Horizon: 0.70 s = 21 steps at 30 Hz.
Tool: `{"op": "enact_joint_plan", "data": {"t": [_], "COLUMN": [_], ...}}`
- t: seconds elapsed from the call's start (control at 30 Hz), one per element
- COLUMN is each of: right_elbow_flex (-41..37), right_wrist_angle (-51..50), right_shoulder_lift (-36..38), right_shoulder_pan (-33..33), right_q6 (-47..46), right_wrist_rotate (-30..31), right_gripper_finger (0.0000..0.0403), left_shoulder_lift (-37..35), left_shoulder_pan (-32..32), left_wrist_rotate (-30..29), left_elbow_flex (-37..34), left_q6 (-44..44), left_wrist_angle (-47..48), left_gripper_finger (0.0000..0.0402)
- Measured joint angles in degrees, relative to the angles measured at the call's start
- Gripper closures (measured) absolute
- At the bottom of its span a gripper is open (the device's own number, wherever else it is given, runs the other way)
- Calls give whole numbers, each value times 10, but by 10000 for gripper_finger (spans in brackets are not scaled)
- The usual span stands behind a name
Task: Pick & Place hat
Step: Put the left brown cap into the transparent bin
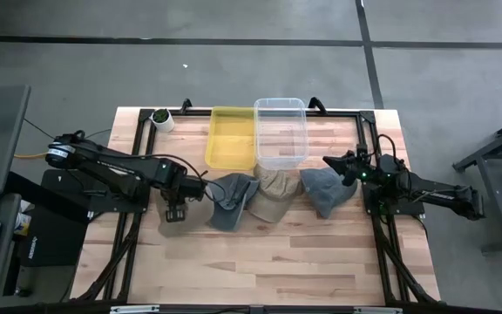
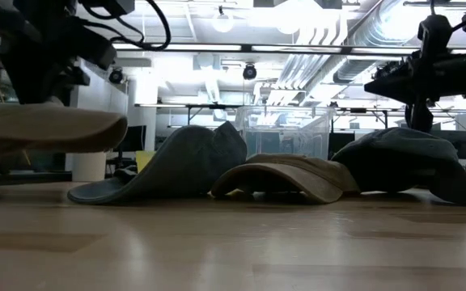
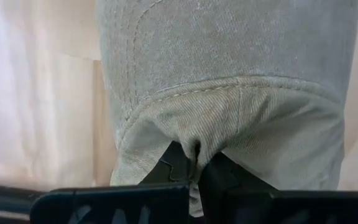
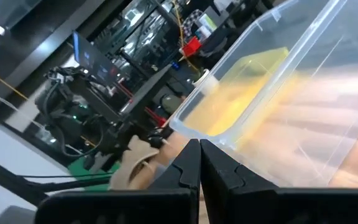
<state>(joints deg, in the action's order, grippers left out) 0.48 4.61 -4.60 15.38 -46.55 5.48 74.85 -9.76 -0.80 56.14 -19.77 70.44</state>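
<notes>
A pale khaki hat (image 1: 173,228) hangs under my left gripper (image 1: 176,212), which points down and is shut on it at the table's left. In the low view this hat (image 2: 47,129) floats above the wood. Three more hats lie in a row on the table: a blue-grey one (image 1: 232,201), a tan one (image 1: 273,196) and a grey one (image 1: 325,192). My right gripper (image 1: 328,162) is shut and level, above the grey hat's far edge, touching nothing. My left gripper pinches a gathered fold of the khaki hat's crown (image 3: 195,148) between its two fingers (image 3: 173,167), just behind the seam to the brim. The fingers come from above, pointing down. The hat hangs below them, about level and lifted clear of the table.
A yellow bin (image 1: 232,138) and a clear bin (image 1: 280,131) stand side by side at the far edge, behind the row of hats. A small white pot (image 1: 162,119) sits at the far left corner. Bare wood lies toward the near edge (image 1: 260,270).
</notes>
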Motion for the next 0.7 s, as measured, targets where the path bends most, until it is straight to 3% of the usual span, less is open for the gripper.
{"op": "enact_joint_plan", "data": {"t": [0.13, 0.33, 0.53, 0.7], "right_elbow_flex": [0, 10, 62, 125], "right_wrist_angle": [0, -2, 0, -1], "right_shoulder_lift": [0, 0, -26, -109], "right_shoulder_pan": [0, 0, 0, -1], "right_q6": [-7, 61, 242, 407], "right_wrist_rotate": [-5, -27, -68, -112], "right_gripper_finger": [402, 400, 374, 335], "left_shoulder_lift": [0, 0, 0, 0], "left_shoulder_pan": [0, 0, 0, 0], "left_wrist_rotate": [-11, -31, -34, -34], "left_elbow_flex": [21, 57, 82, 88], "left_q6": [0, 0, 0, 0], "left_wrist_angle": [25, 52, 52, 50], "left_gripper_finger": [401, 401, 401, 401]}}
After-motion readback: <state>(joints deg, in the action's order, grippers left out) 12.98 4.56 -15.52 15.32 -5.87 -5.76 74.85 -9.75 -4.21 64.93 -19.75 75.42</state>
